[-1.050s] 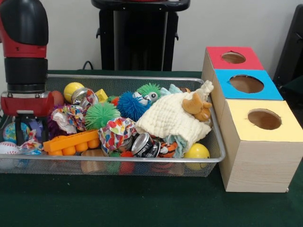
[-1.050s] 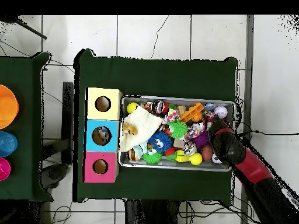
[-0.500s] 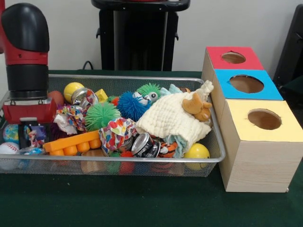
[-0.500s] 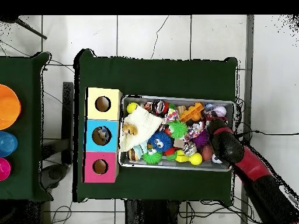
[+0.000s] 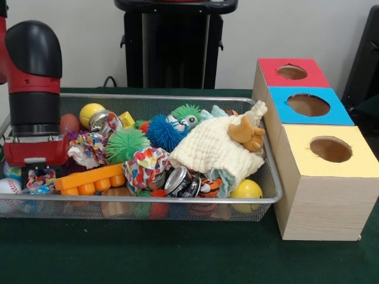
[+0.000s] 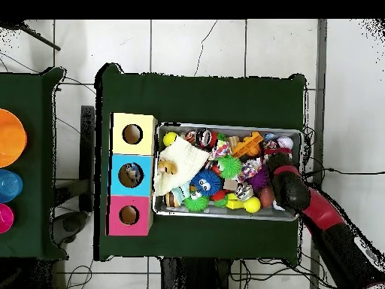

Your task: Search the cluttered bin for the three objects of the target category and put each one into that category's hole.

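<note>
My gripper (image 5: 34, 176) hangs low in the left end of the wire bin (image 5: 177, 201). It sits among a small patterned cloth scrap (image 5: 39, 177), close to a baseball (image 5: 8, 186) and the orange block (image 5: 89, 178). The clutter hides its tips. From above, the red and black arm (image 6: 289, 188) covers the gripper at the bin's right end, beside the baseball (image 6: 284, 142). Spiky balls in green (image 5: 126, 144) and blue (image 5: 163, 133), cans (image 5: 182, 182), yellow balls (image 5: 246, 189) and a cream cloth (image 5: 213, 148) with a tan plush (image 5: 247, 133) fill the bin.
Three wooden boxes with holes stand right of the bin: red (image 5: 293, 72), blue (image 5: 308, 105) and yellow (image 5: 330, 149). In the overhead view they lie left of the bin, with the yellow box (image 6: 133, 134) at the top. A second table holds coloured bowls (image 6: 9, 138).
The gripper has come down deeper into the bin's end and shifted slightly toward the orange block. The toys around it have barely moved.
</note>
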`<state>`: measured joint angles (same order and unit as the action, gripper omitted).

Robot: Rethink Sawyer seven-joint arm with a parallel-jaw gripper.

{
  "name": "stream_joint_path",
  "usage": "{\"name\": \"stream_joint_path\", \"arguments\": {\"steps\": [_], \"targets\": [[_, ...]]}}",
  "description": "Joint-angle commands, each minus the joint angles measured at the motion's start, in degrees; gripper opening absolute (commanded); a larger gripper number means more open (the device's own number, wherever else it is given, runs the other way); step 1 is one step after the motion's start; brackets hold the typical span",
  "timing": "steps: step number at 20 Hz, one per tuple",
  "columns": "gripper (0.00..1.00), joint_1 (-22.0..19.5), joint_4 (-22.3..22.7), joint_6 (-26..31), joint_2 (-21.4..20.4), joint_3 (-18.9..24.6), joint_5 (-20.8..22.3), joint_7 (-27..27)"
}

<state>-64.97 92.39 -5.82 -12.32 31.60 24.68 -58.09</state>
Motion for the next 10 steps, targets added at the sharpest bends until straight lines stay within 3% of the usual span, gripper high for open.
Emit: {"name": "stream_joint_path", "arguments": {"steps": [1, 10], "targets": [[1.00, -0.1, -11.4, -2.0, 13.4, 5.4, 7.2, -6.4], [1.00, -3.2, -15.1, -0.3, 18.5, 10.0, 14.1, -5.5]]}}
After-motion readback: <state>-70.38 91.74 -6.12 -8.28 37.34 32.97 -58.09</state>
